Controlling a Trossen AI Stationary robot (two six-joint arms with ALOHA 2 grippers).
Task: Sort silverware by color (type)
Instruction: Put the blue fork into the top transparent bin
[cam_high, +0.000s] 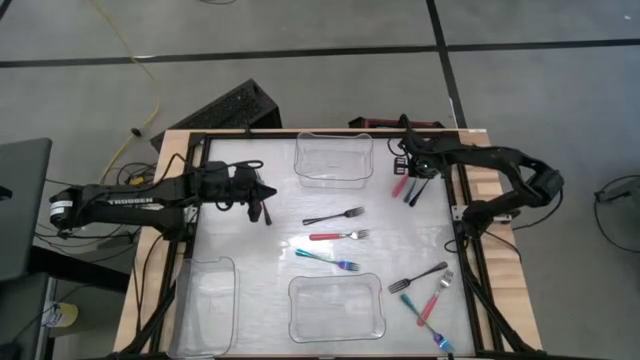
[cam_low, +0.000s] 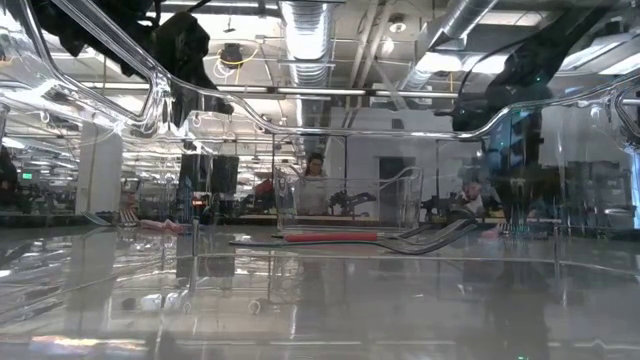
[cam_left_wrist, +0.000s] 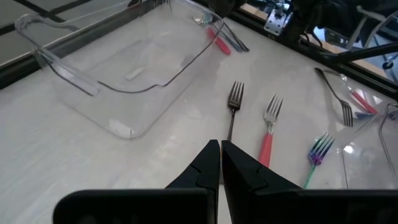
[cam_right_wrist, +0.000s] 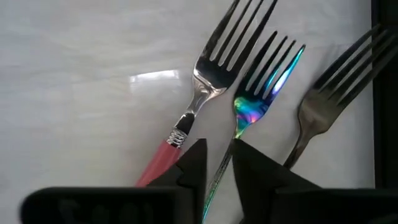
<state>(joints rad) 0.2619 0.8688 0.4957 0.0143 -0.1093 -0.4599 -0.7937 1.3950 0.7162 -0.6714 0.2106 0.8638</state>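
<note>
Three thin, stiff, slippery metal forks lie at the high view's upper right; the iridescent teal fork (cam_right_wrist: 261, 81) is best pinched mid-handle, where the right claw (cam_right_wrist: 217, 163) stands slightly spread; the left claw (cam_left_wrist: 221, 163) is pressed together

We can't see the iridescent fork's (cam_right_wrist: 258, 87) handle end, hidden behind the right gripper (cam_right_wrist: 217, 163); black fork (cam_right_wrist: 333, 93) cut off.
</note>
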